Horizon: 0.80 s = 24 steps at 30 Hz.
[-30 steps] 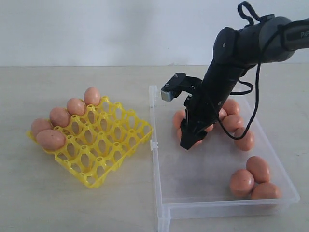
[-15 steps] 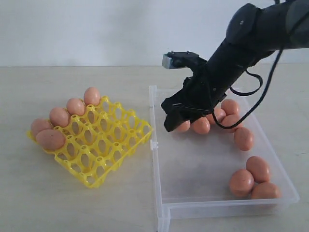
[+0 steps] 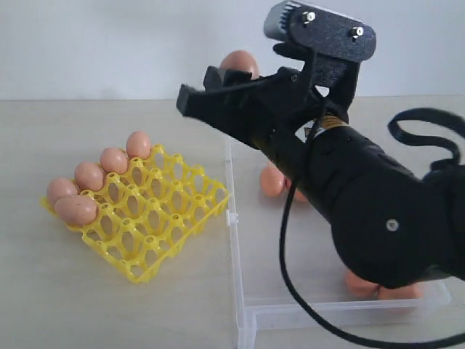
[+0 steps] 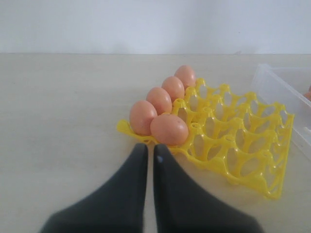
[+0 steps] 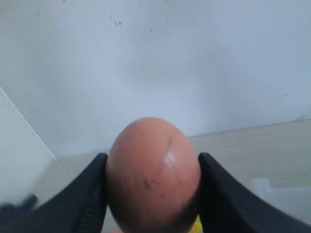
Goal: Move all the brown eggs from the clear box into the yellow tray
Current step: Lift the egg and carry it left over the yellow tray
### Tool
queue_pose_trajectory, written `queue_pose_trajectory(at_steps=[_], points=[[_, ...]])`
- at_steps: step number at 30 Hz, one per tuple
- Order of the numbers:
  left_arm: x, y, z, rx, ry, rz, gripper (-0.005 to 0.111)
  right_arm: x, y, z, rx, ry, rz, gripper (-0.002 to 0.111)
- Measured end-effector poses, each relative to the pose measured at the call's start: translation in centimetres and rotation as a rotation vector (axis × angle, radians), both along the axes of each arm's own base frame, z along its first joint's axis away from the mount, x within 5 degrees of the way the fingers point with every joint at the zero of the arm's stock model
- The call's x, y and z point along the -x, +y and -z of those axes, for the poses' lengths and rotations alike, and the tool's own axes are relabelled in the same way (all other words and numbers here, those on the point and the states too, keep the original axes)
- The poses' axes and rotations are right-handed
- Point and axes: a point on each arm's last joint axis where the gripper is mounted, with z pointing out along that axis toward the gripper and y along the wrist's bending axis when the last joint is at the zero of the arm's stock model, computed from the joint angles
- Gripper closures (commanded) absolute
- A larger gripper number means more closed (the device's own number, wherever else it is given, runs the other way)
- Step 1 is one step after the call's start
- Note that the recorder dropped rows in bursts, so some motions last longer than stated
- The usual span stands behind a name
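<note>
Noted right gripper (image 3: 195, 83) held high in the upper centre of the exterior view, fingers pointing toward the left of the frame; found jaws part-way apart and clamped on one brown egg (image 3: 237, 61), seen against the pale wall (image 3: 87, 43); confirmed from the right wrist view, with fingers (image 5: 87, 194) pressed to both flanks of the shell and the egg filling the gap between them; recorded faint dark specks on that shell.

Located yellow tray (image 3: 167, 218) at centre left of the exterior view, lying on the beige table (image 3: 87, 313), right beside the clear box (image 3: 256, 276); unable to tell whether the two touch; counted five tray eggs (image 3: 89, 175): four in a row along the tray's upper-left edge, one in the next row at the left corner; all other visible cups vacant.

Located clear box at lower centre to lower right, largely covered by the black arm (image 3: 378, 218); identified two loose eggs (image 3: 272, 182) near the box's upper left, the second partly behind the arm, and parts of two further eggs (image 3: 360, 285) at its lower right corner under the arm; unable to give a full count, arm in the way; noted black cable (image 3: 282, 273) hanging across the box.

Checked left gripper (image 4: 149, 151) in the left wrist view only: fingers brought together with a thin slit between, holding nothing, poised over bare table just short of the tray's egg-filled corner.
</note>
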Motion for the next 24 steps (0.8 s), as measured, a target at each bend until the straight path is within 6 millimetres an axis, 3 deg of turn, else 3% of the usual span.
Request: queue_pose_trajectory(at_steps=[2, 11, 18, 24], points=[[0.0, 0.0, 0.0, 0.000, 0.000, 0.000, 0.103, -0.8, 1.4, 0.0, -0.205, -0.026, -0.047, 0.109], [0.0, 0.0, 0.0, 0.000, 0.000, 0.000, 0.103, -4.1, 7.9, 0.8, -0.345, -0.040, -0.535, 0.109], [0.0, 0.0, 0.0, 0.000, 0.000, 0.000, 0.103, -8.7, 10.2, 3.3, -0.497, 0.100, -0.640, 0.109], [0.0, 0.0, 0.0, 0.000, 0.000, 0.000, 0.103, -10.1, 12.1, 4.2, -0.471, 0.100, -0.708, 0.109]])
